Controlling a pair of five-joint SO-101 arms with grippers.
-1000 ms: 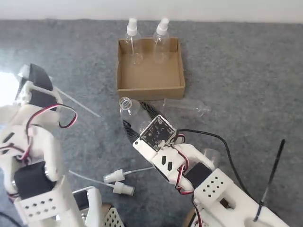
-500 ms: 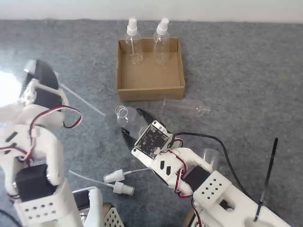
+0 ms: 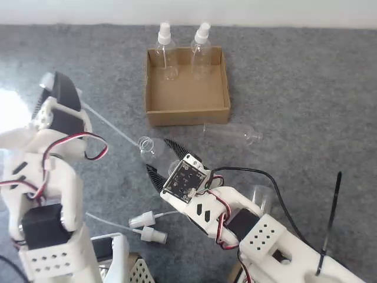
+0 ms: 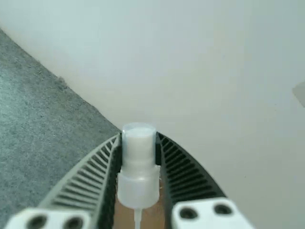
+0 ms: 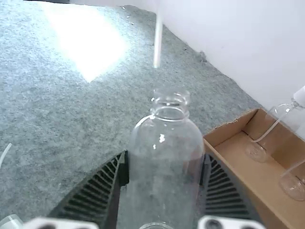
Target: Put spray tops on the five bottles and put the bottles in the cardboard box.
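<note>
— What sits on the grey table [image 3: 306, 88]?

— Biggest are the arms: the left arm [image 3: 47, 177] at 8 o'clock and the right arm [image 3: 247, 224] at 5 o'clock. Next is the cardboard box [image 3: 187, 112] at 12 o'clock. It is open, with a first capped bottle [image 3: 164, 50] and a second capped bottle [image 3: 202, 47] upright at its far wall.

— And the jaws?

— The right jaws are clamped round an open bottle [image 5: 164, 148], off the box's 7 o'clock corner, its mouth toward 10 o'clock. The left jaws pinch a spray top [image 4: 138, 167] by the head. Its dip tube [image 5: 157, 33] ends just short of that mouth, apart from it.

— Anything else?

— A lying bottle [image 3: 232, 134], uncapped, is at the box's 5 o'clock. What looks like another clear bottle [image 3: 262, 197] is half hidden beside the right arm. One loose spray top [image 3: 141, 220] and a second loose spray top [image 3: 154, 236] lie at 6 o'clock of the open bottle.
</note>
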